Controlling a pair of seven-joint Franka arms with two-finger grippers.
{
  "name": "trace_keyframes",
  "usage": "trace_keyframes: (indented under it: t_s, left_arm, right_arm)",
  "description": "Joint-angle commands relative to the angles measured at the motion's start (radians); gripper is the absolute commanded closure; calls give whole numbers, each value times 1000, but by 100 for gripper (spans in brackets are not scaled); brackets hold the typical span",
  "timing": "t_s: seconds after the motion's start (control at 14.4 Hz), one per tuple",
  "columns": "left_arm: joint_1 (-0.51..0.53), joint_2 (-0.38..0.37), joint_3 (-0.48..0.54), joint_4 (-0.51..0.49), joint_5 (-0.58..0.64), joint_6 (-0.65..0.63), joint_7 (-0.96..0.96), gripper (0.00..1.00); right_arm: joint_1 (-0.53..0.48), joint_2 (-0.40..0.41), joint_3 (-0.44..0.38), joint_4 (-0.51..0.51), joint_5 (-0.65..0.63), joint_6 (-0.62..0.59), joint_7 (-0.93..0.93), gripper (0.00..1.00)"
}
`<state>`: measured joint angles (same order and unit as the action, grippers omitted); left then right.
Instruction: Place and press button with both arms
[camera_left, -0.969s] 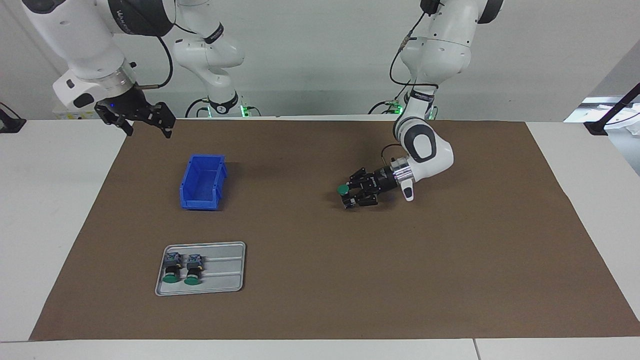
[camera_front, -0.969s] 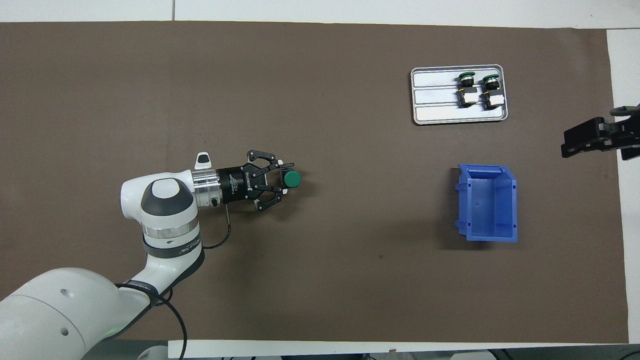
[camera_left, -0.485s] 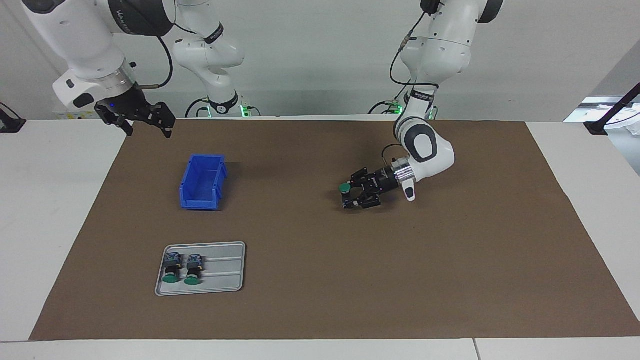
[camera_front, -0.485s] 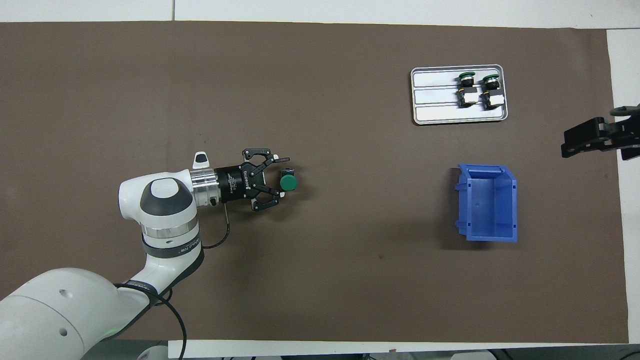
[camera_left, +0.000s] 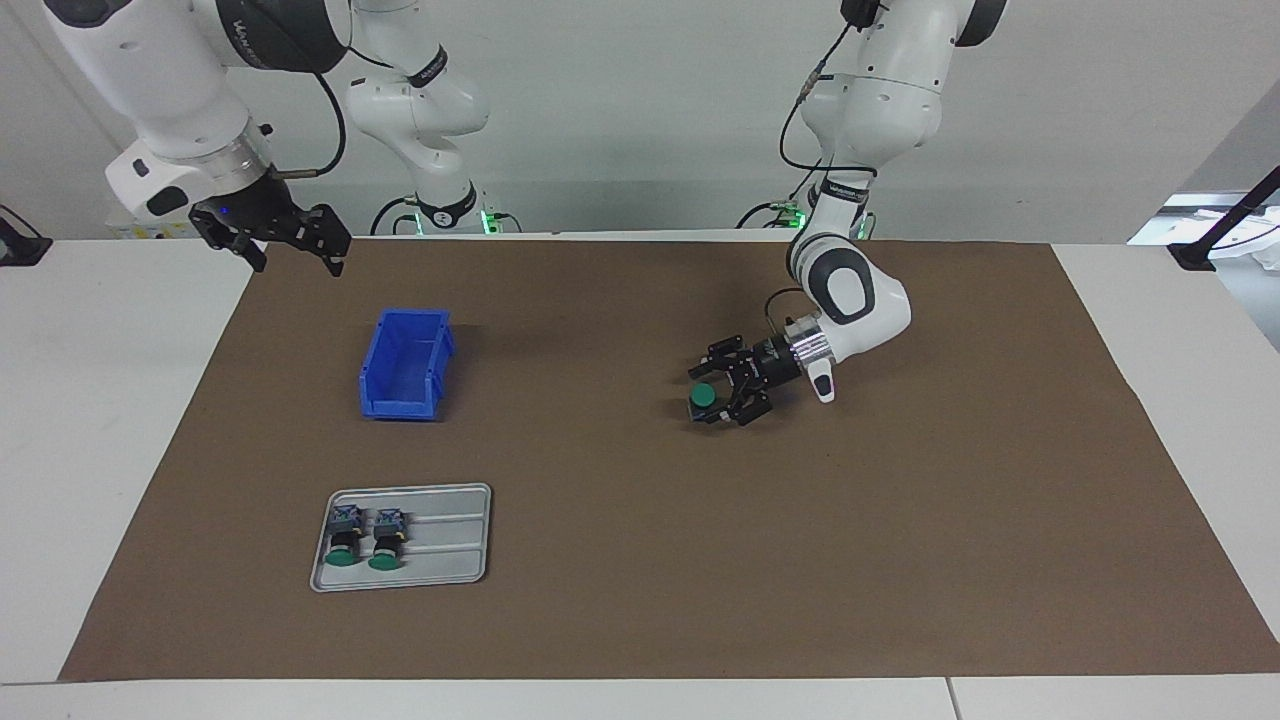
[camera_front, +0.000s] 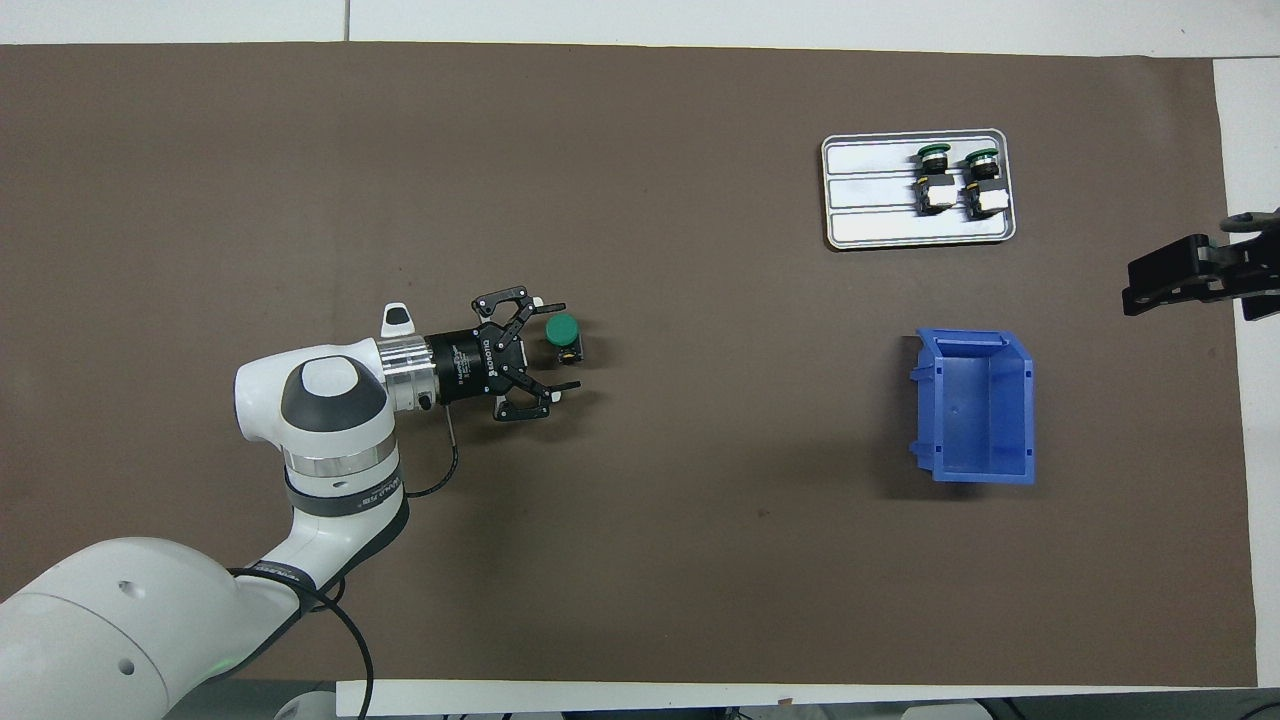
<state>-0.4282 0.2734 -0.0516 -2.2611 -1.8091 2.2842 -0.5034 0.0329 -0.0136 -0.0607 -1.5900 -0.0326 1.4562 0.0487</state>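
Faintly, "ROBOTIQ" on left gripper

A matt brown paper-like sheet covers the smooth white table. The blue plastic bin looks slightly glossy; the grey metal tray is dull-sheened, ribbed.

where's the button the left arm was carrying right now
The button stands on the brown mat, green cap up, toward the left arm's end of the table, between the open fingers of the left gripper.
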Motion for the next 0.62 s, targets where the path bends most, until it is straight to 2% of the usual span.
trace_keyframes:
  t_s: [0.0, 0.21, 0.55]
  left_arm:
    - [-27, -22, 6, -8, -10, 38, -17, 0]
    - [-37, -75, 7, -20, -4, 52, -61, 0]
    - [-92, -137, 6, -40, 2, 161, -101, 0]
  right_arm:
    - [-7, -22, 4, -24, 5, 4, -15, 2]
    - [-7, -22, 4, -24, 5, 4, -16, 2]
    - [-7, -22, 4, -24, 5, 4, -15, 2]
